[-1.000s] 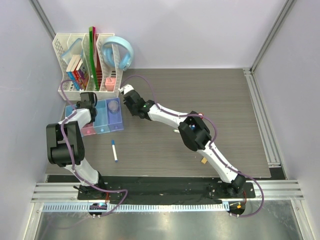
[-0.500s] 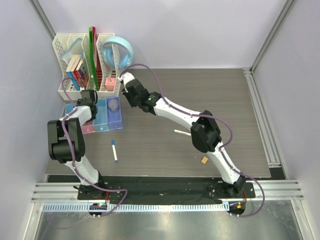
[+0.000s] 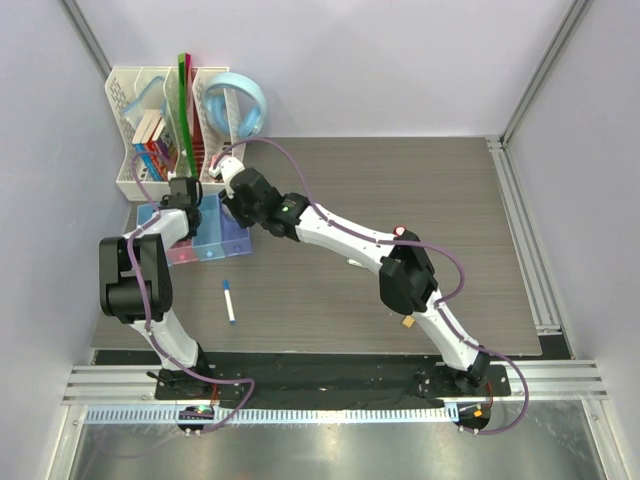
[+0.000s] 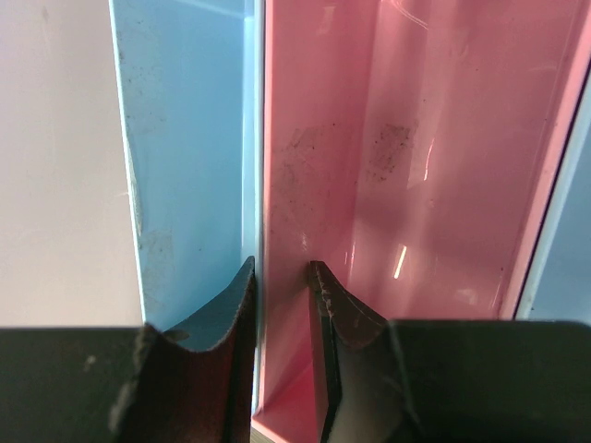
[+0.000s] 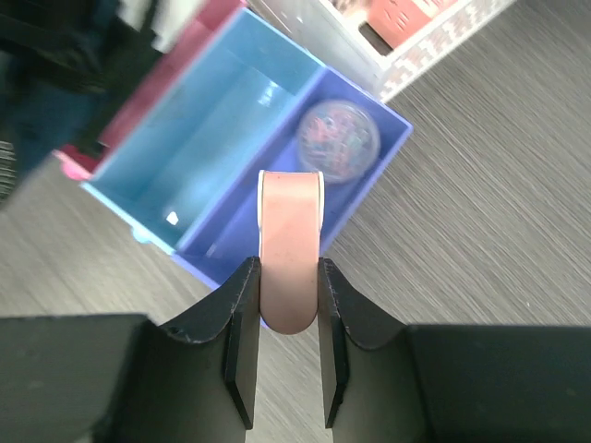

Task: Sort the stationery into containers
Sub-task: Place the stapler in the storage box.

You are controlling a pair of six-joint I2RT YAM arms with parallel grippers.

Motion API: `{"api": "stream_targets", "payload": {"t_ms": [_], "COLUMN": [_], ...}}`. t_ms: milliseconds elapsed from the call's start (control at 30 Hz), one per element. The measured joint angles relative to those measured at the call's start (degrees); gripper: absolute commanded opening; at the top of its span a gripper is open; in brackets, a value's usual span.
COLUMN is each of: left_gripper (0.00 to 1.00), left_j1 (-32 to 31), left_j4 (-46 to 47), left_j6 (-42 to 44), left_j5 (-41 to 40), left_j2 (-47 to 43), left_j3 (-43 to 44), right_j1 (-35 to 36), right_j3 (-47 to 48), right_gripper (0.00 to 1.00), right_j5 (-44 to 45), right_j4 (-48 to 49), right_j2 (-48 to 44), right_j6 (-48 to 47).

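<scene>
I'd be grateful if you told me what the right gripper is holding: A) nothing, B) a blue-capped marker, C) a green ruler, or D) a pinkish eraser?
D: the right wrist view shows the right gripper clamped on a pinkish eraser above the bins.

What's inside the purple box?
A round, speckled ball-like thing lies at one end of the purple box. The pink eraser held in the right pincer covers part of the rest, so what lies there cannot be seen.
</scene>
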Motion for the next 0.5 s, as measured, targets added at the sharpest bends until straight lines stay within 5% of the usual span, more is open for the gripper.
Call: {"api": "stream_targets", "payload": {"t_ms": [500], "left_gripper": [0.20], "left_j1": [-0.07], "left_j4": [0.02], "left_j6": [-0.04], "left_j5": [0.07], "left_j2": [-0.13], "left_j3": [-0.11], "right_j1": [1.05], "right_j3": [2.25], "right_gripper": [0.13], "right_j5": [-0.76], "right_j4": [-0.02], "right_j2": [4.94], "right_j6": [0.00]}}
